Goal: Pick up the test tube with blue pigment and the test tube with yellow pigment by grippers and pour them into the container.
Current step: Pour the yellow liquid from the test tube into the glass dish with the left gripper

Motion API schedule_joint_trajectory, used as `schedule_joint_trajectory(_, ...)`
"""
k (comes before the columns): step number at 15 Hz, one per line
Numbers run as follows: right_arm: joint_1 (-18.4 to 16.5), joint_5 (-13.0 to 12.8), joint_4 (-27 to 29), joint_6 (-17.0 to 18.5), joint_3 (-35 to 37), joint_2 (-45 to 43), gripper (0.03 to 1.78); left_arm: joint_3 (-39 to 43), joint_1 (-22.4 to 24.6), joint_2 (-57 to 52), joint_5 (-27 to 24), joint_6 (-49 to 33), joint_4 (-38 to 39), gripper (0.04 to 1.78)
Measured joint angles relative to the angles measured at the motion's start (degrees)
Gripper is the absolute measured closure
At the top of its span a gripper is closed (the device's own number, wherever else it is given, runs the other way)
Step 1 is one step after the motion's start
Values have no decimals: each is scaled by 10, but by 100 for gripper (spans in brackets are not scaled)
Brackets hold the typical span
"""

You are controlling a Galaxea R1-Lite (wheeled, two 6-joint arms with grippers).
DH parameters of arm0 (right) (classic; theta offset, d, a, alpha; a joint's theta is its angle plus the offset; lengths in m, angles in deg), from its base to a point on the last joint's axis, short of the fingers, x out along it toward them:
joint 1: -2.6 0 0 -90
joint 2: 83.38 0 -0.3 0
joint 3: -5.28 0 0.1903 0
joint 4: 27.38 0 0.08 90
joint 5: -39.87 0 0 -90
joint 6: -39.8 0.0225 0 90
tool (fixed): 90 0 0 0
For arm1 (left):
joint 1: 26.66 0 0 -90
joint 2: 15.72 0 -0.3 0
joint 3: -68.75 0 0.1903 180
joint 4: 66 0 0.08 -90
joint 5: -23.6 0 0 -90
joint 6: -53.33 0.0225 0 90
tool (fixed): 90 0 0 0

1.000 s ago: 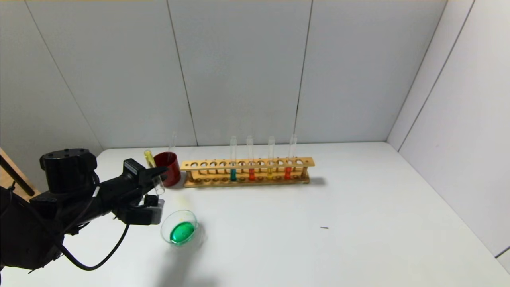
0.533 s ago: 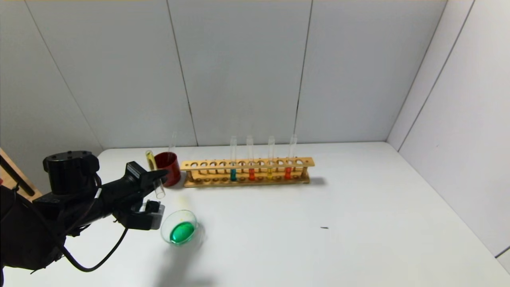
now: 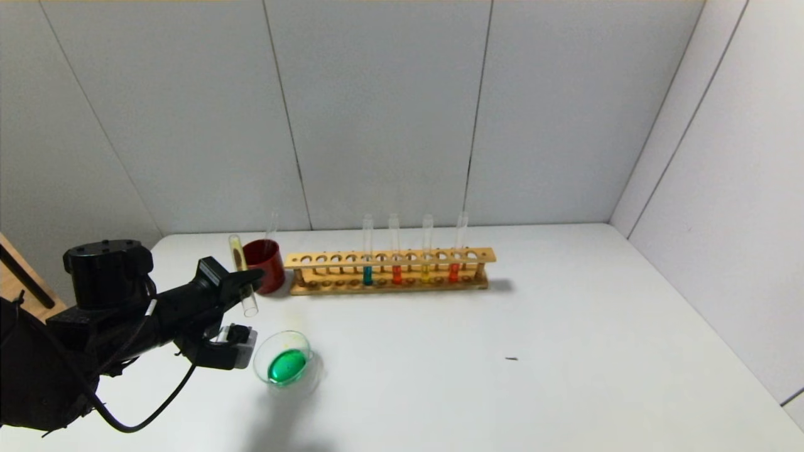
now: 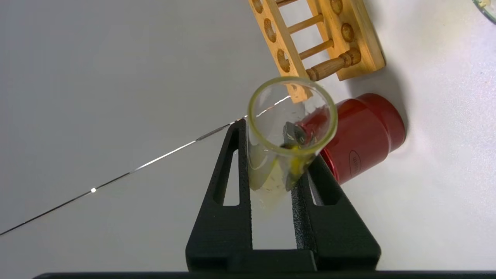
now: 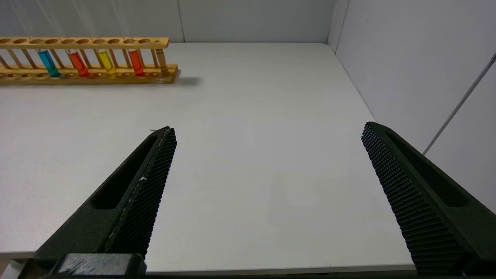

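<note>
Test tube with yellow pigment (image 3: 242, 284) clamped in left tool (image 3: 250, 276).

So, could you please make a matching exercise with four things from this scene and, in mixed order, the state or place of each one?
Things:
1. test tube with yellow pigment
2. container
3. red cup
4. right gripper

States or places:
A. stands beside the left end of the wooden rack
B. open, over bare table
C. nearly empty, held in the left gripper
D. holds green liquid

Pairs: 1-C, 2-D, 3-A, 4-B
</note>
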Motion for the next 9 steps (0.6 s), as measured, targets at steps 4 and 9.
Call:
schedule_joint_trajectory(4, 0, 0, 0, 0, 0, 0, 6, -5, 0, -3, 3, 28, 0, 148)
schedule_joint_trajectory(9, 0, 0, 0, 0, 0, 0, 6, -5, -2, -8, 5, 52, 0, 148)
